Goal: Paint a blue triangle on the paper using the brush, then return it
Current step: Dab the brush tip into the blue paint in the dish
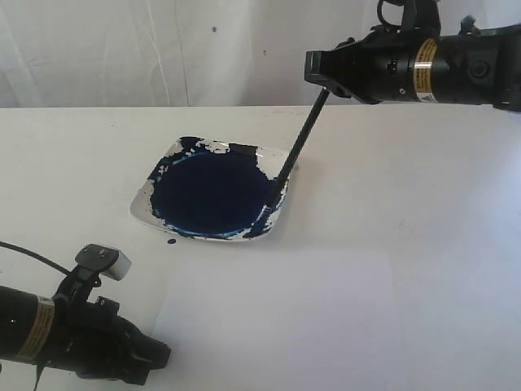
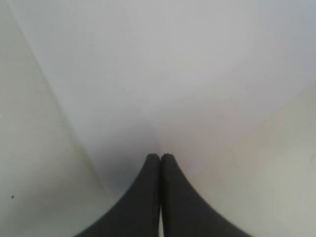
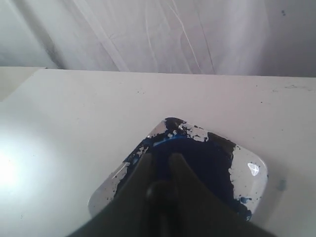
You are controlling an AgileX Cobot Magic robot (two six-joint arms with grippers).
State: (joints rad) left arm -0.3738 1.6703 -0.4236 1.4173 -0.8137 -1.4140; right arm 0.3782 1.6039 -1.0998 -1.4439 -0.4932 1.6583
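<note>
My right gripper (image 1: pixel 320 80) hangs above the table's far right and is shut on the top of the brush (image 1: pixel 299 142). The black handle slants down to the left, and its tip rests at the right rim of the paint dish (image 1: pixel 140 205). In the right wrist view the brush's handle end (image 3: pixel 160 190) sits between the fingers of the right gripper (image 3: pixel 163 160), over the dish (image 3: pixel 249 173). The paper (image 1: pixel 277 318) lies in front of the dish with no blue triangle on it. My left gripper (image 1: pixel 161 355) is shut and empty at the paper's left edge, its tips (image 2: pixel 160 157) over the paper (image 2: pixel 173 74).
The dish holds a dark blue pool of paint, with smears on its white rim. One small blue drop (image 1: pixel 171 242) lies on the table just in front of the dish. A white cloth backdrop (image 1: pixel 163 49) hangs behind the table.
</note>
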